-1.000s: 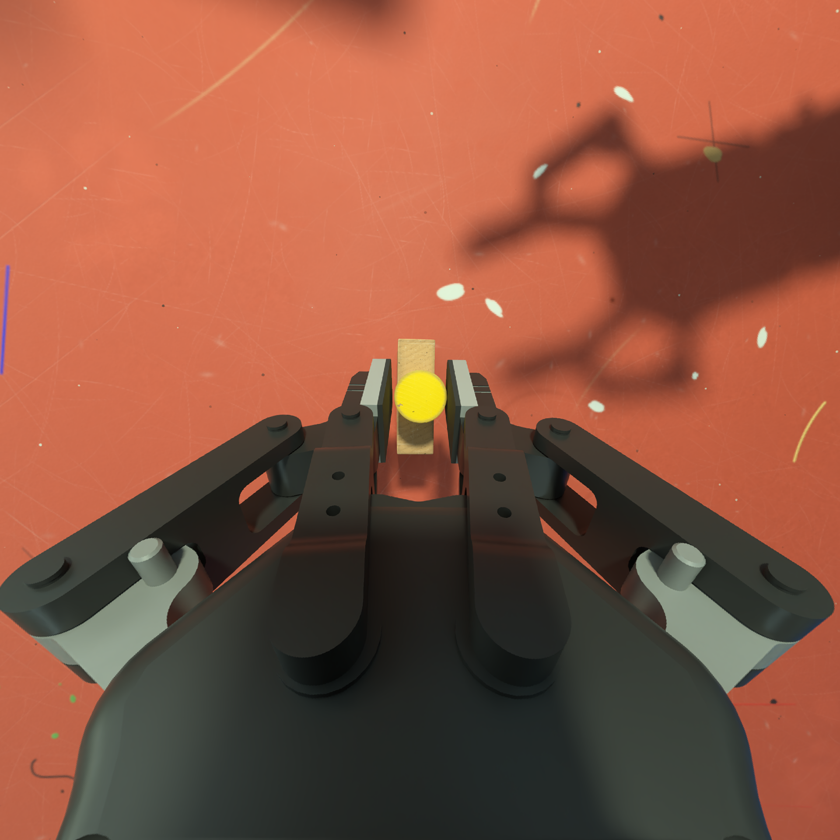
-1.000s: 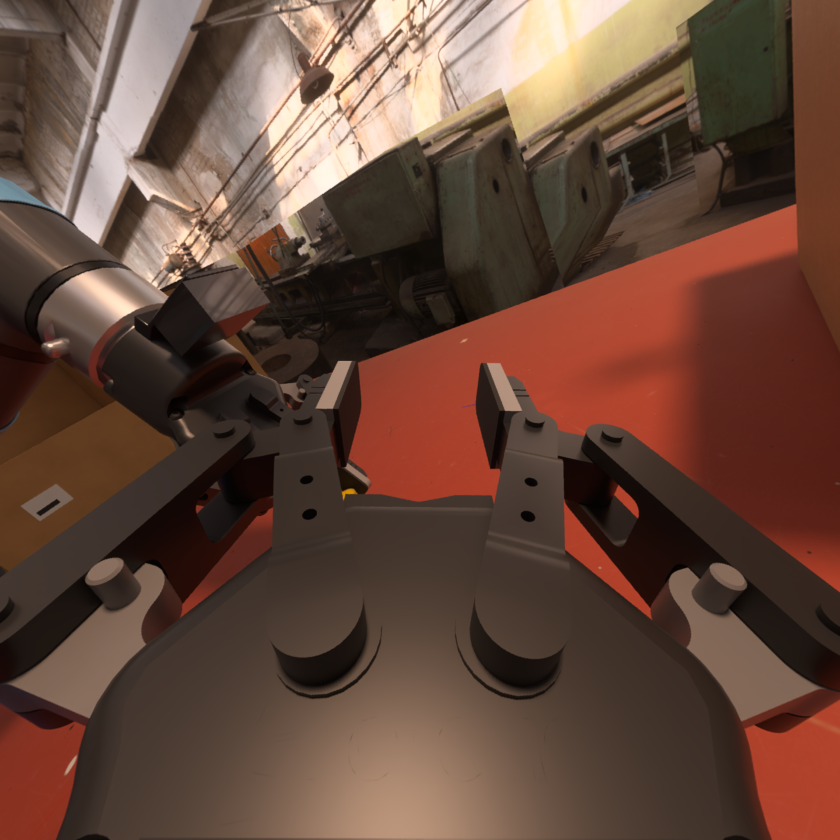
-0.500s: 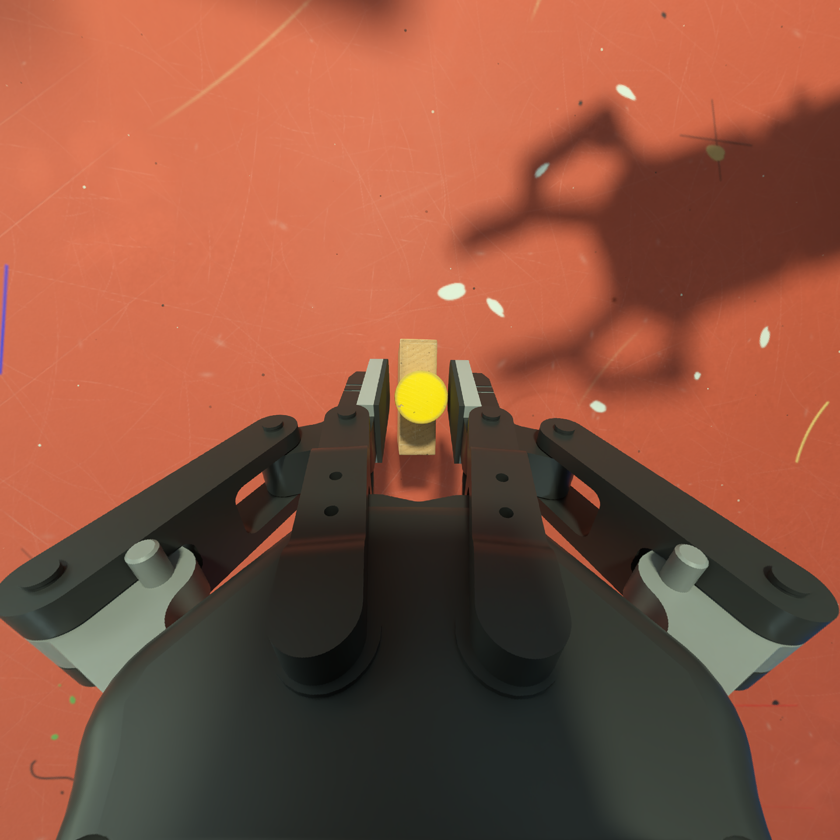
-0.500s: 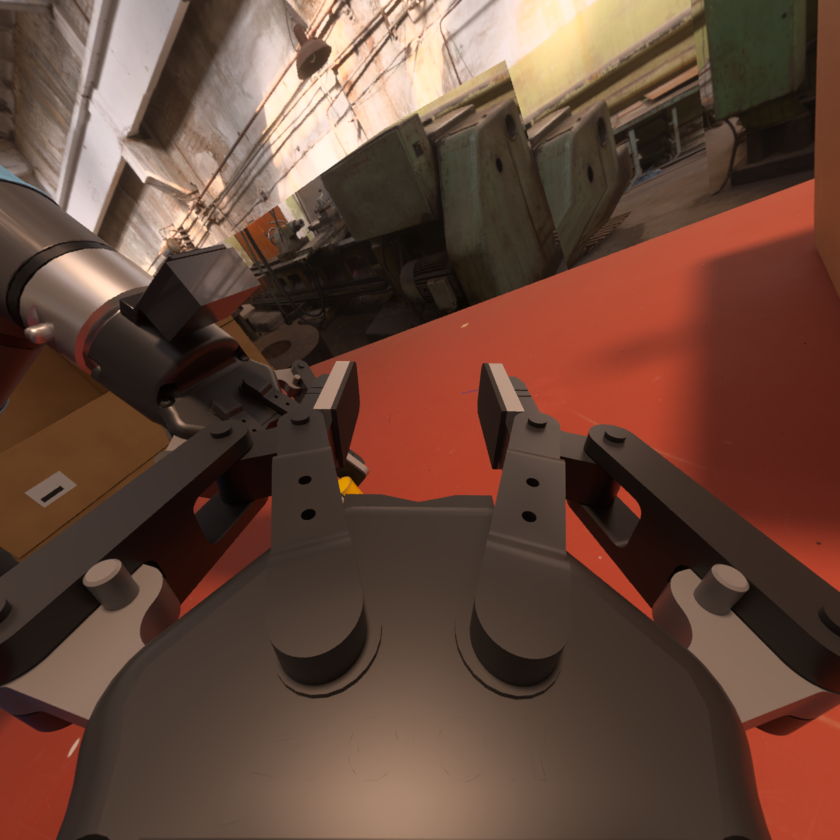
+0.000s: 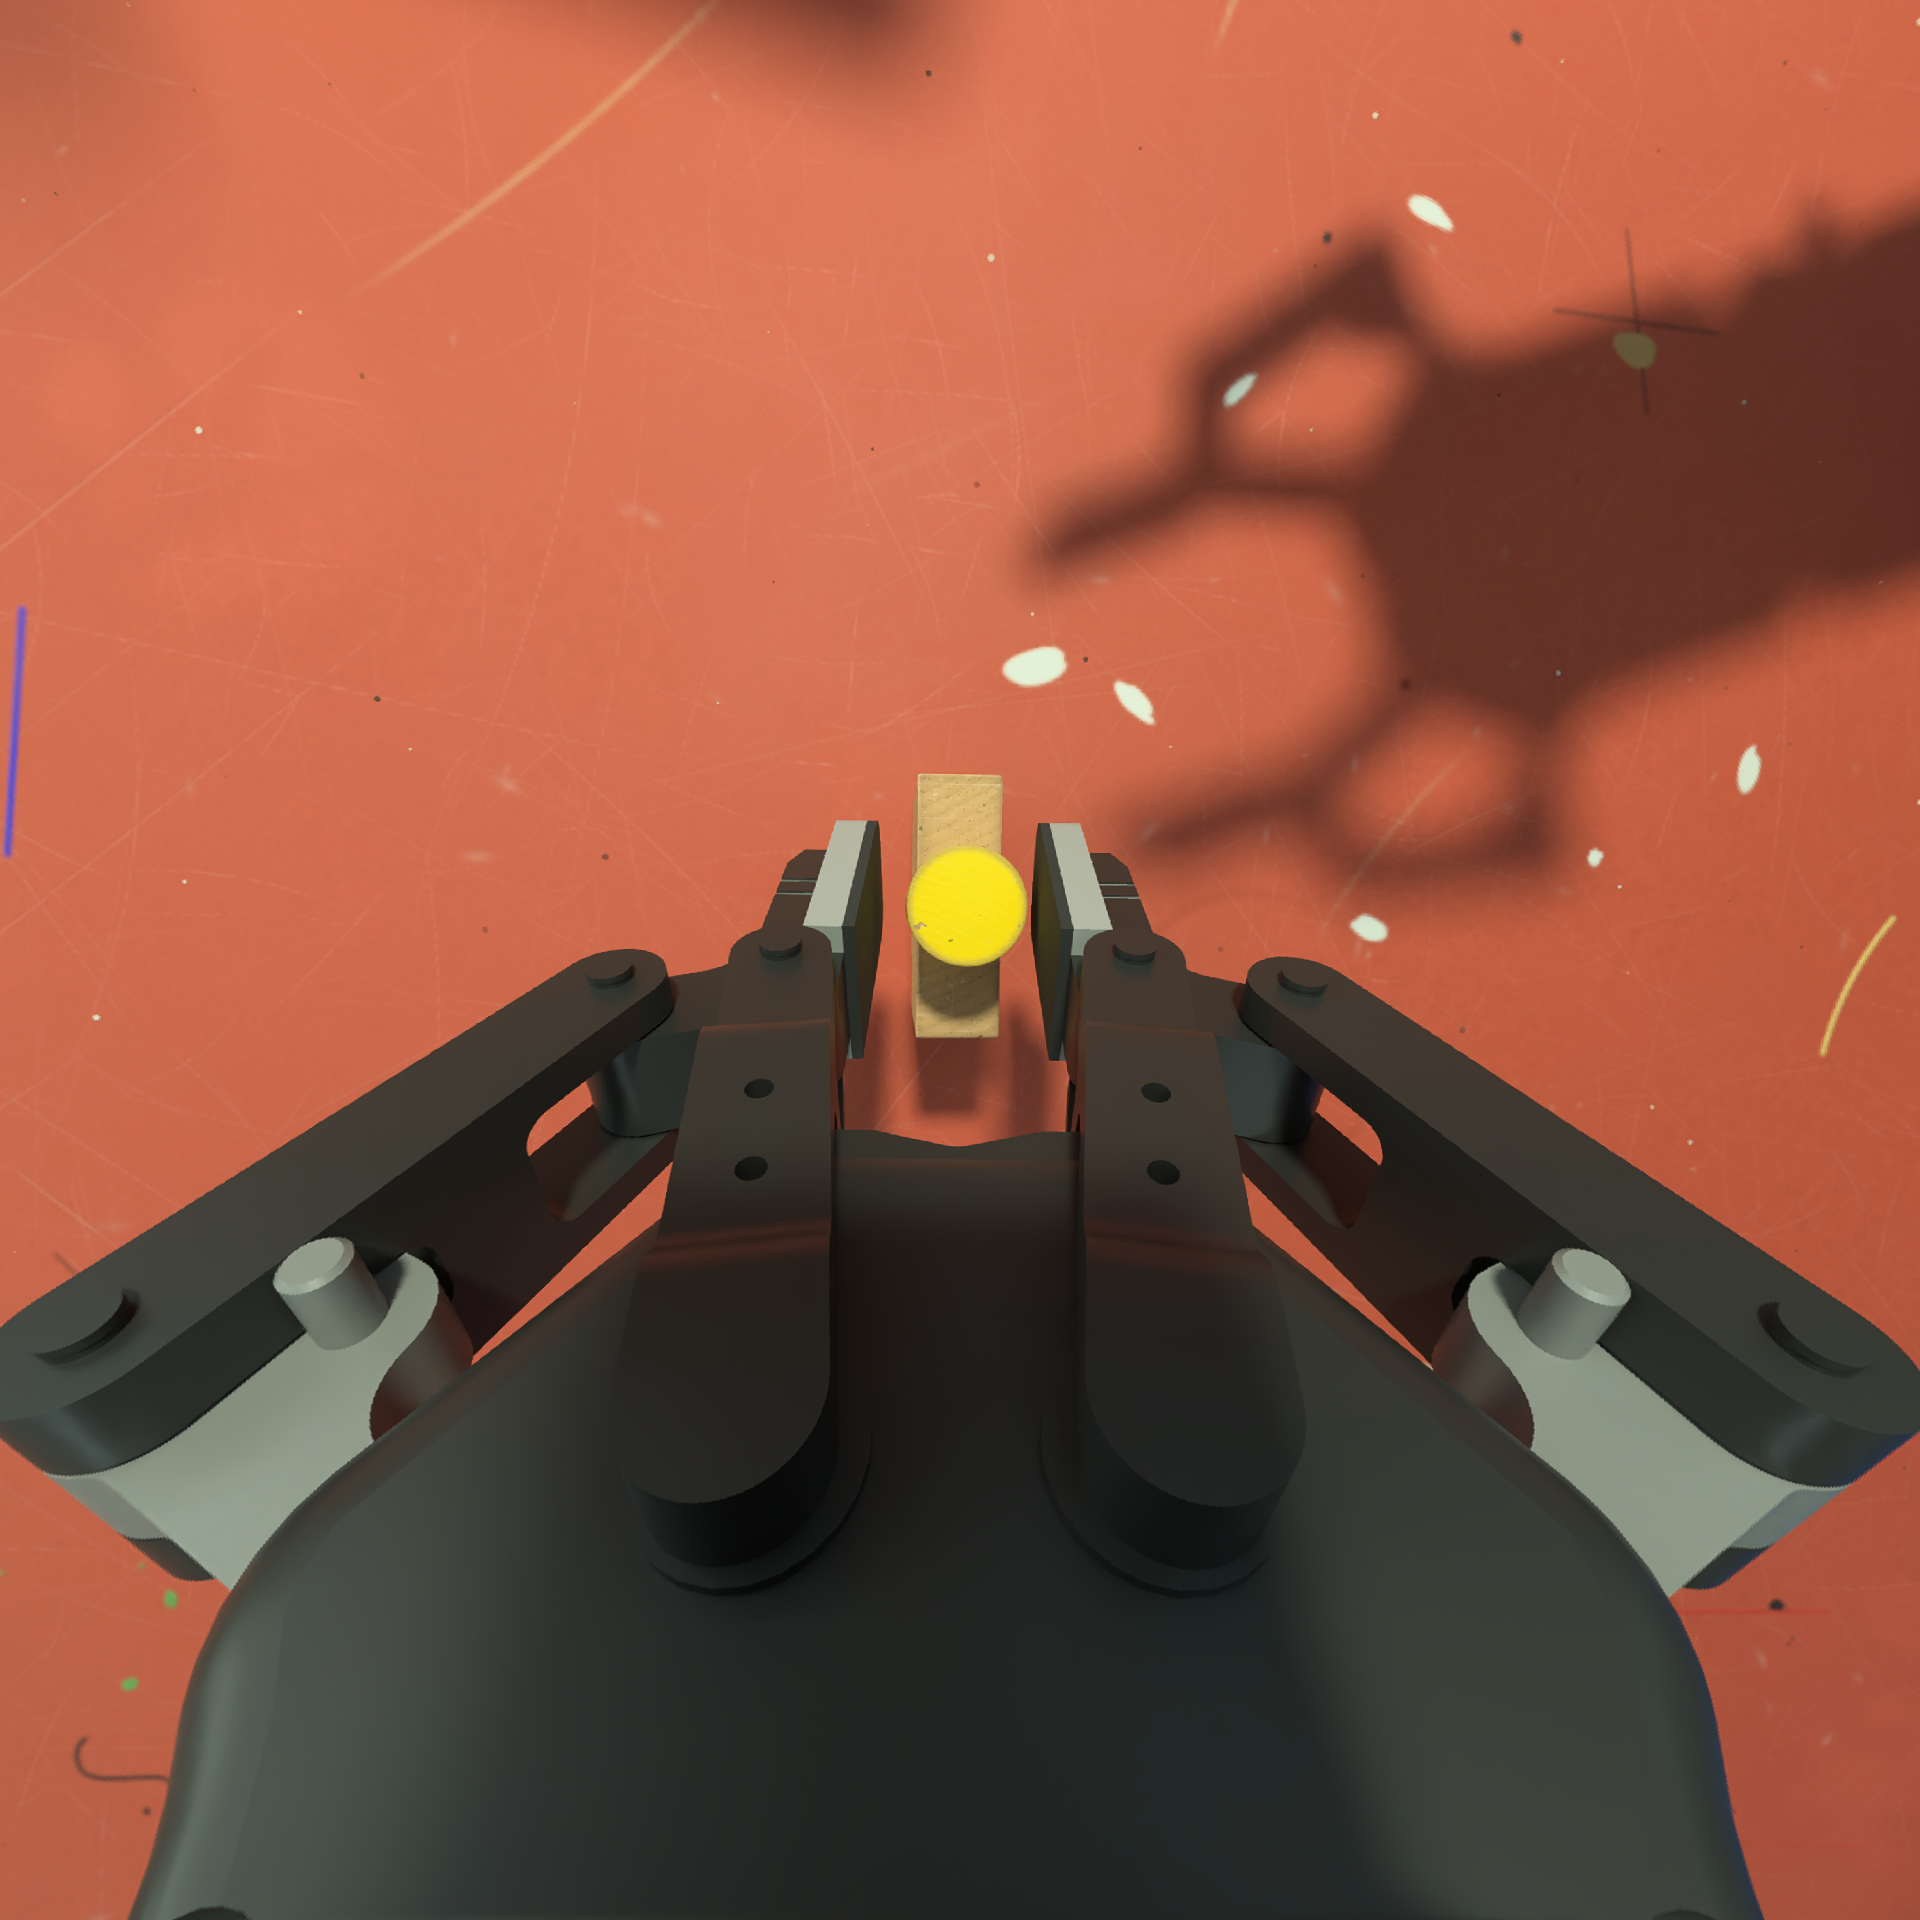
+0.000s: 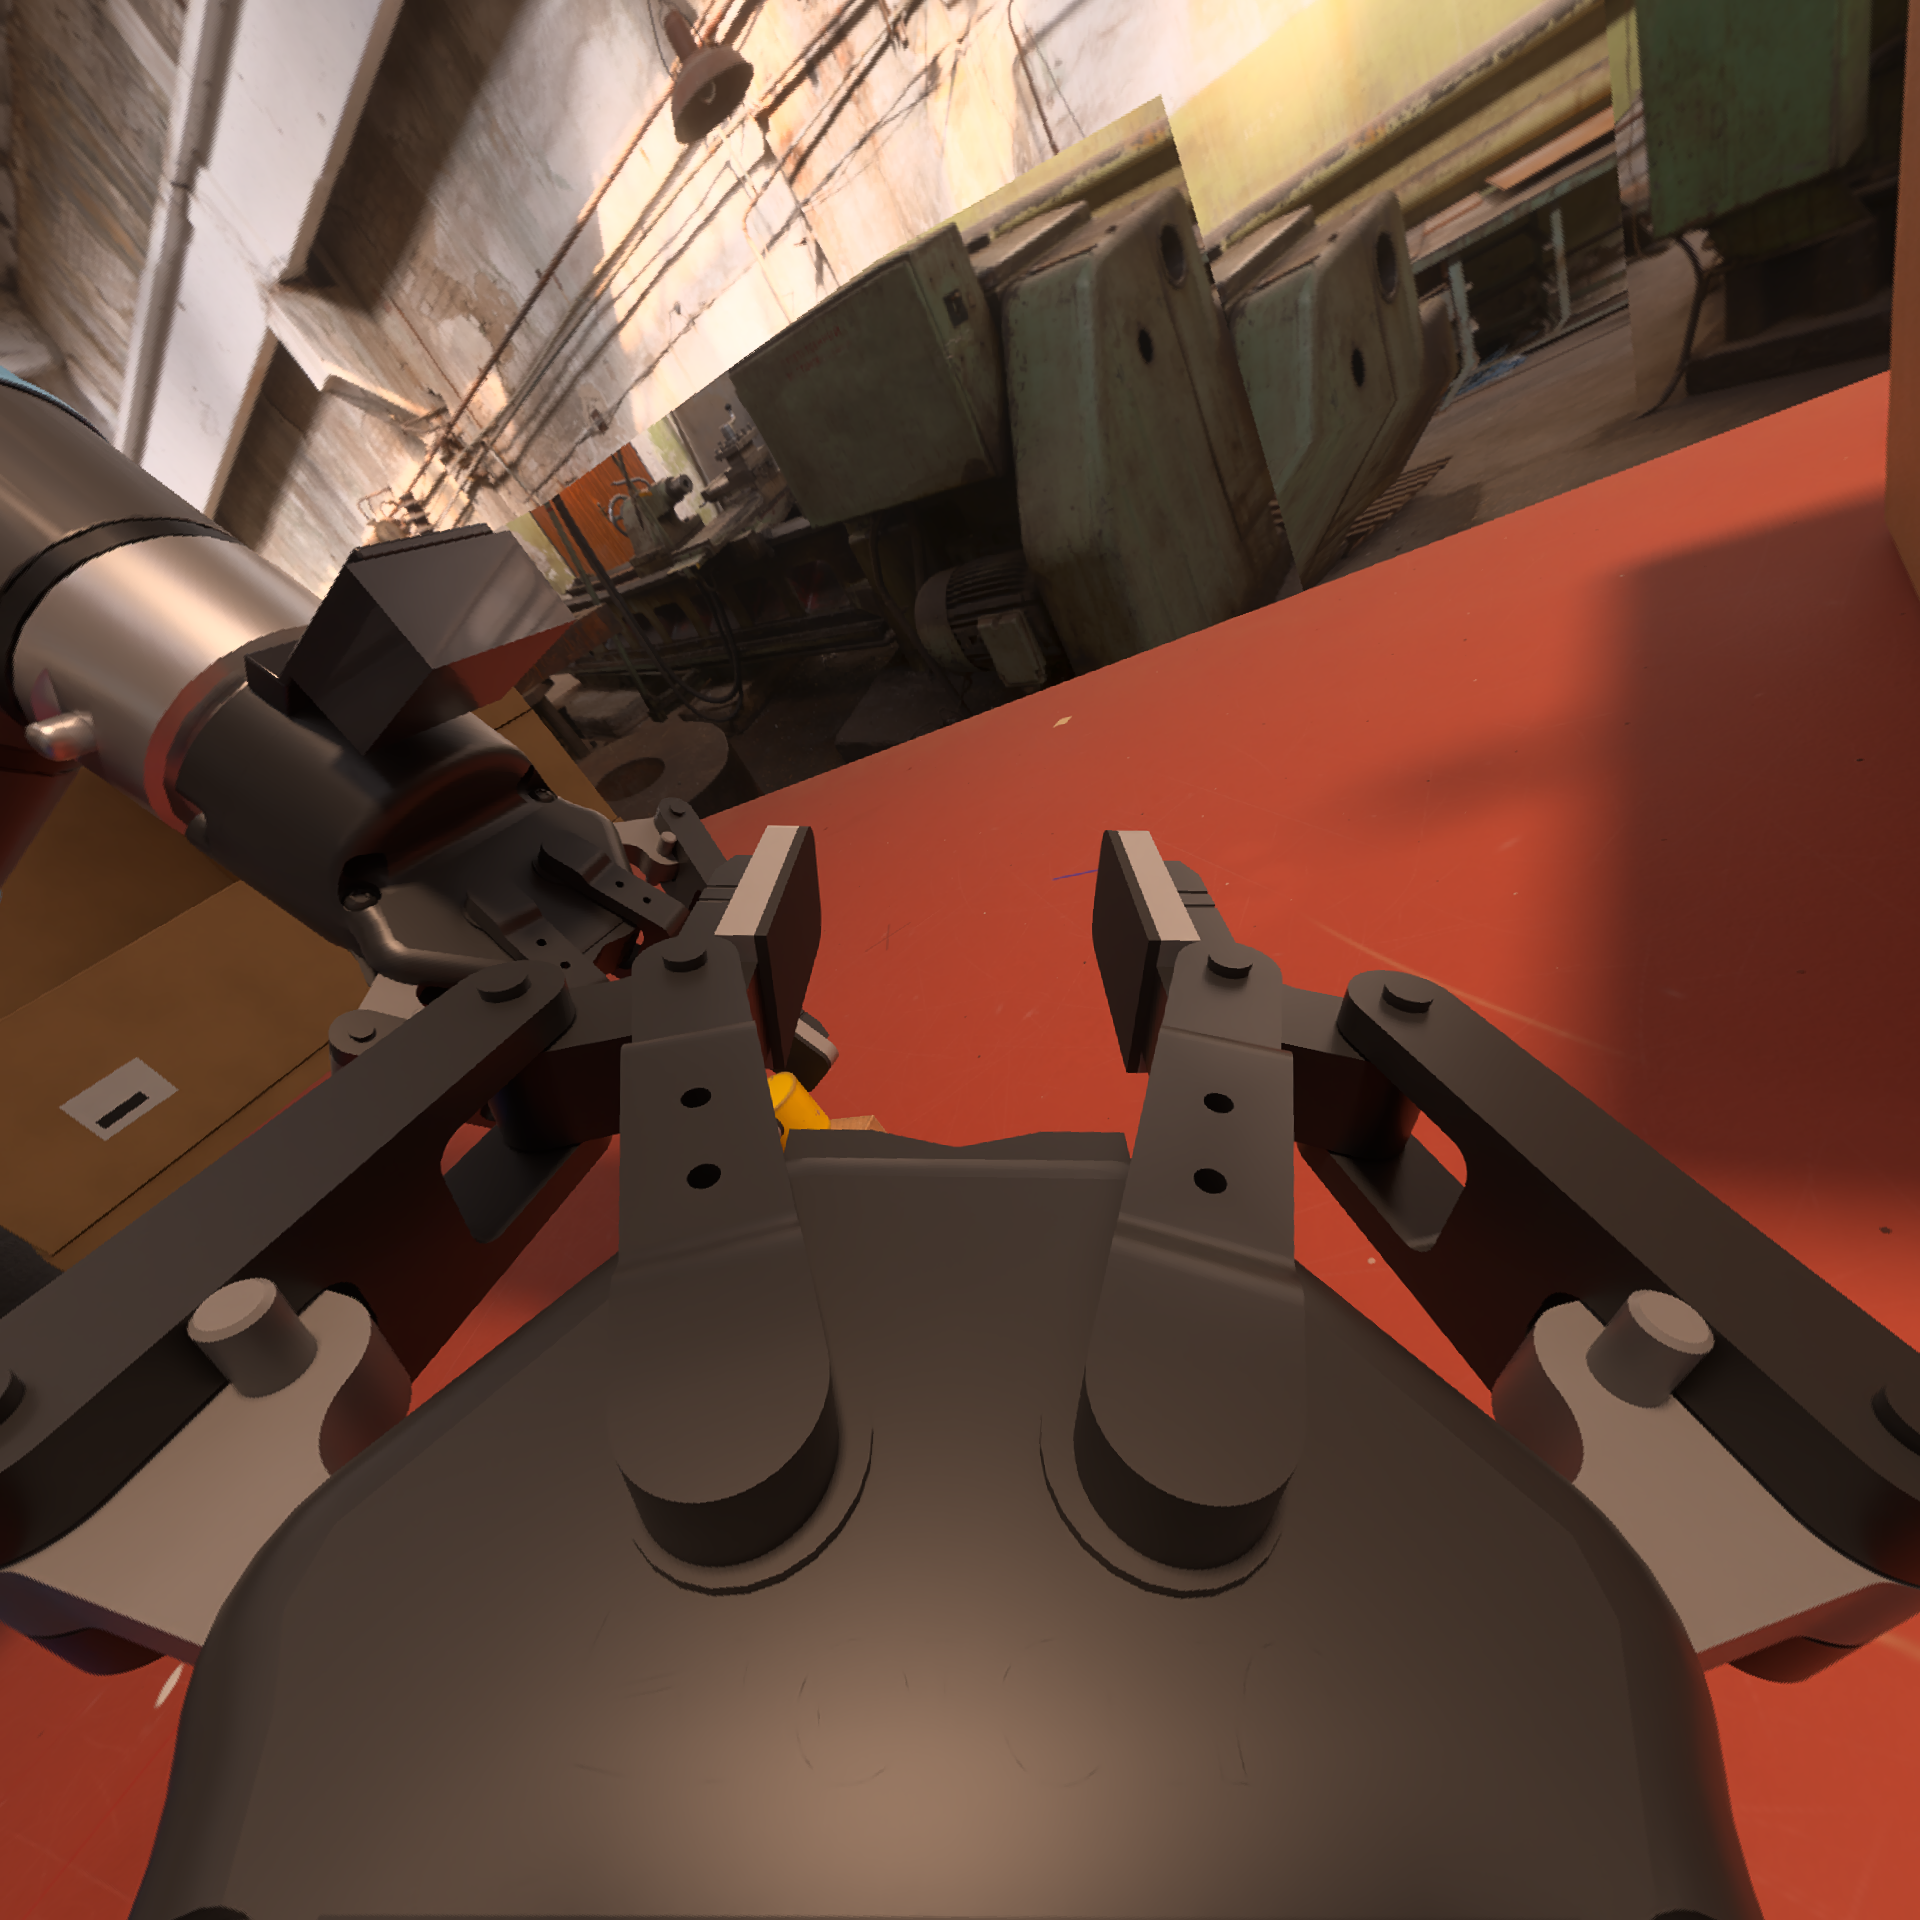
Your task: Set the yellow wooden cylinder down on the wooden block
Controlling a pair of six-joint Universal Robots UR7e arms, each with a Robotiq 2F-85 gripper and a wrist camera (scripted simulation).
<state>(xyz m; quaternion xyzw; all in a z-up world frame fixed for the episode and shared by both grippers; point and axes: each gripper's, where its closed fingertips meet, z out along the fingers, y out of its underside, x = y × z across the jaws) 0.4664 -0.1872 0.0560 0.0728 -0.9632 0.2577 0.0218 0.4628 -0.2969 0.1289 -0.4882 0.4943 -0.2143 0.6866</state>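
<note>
The yellow wooden cylinder (image 5: 966,905) stands upright on the narrow wooden block (image 5: 957,805), which lies on the red table. My left gripper (image 5: 958,914) points straight down over it, one pad on each side. A thin gap shows between each pad and the cylinder, so the gripper is open. My right gripper (image 6: 956,914) is open and empty, held above the table to the side. In the right wrist view the left gripper (image 6: 665,914) shows at the left, with a bit of the cylinder (image 6: 795,1107) and block (image 6: 857,1122) below it.
A brown cardboard box (image 6: 156,1039) stands behind the left arm, and another box edge (image 6: 1907,468) shows at the far right. The table's far edge (image 6: 1247,623) runs diagonally. The right gripper's shadow (image 5: 1507,540) falls on the table beyond the block.
My left gripper's pads have parted slightly from the cylinder, which stays on the block. The right gripper has shifted a little; its jaws stay open.
</note>
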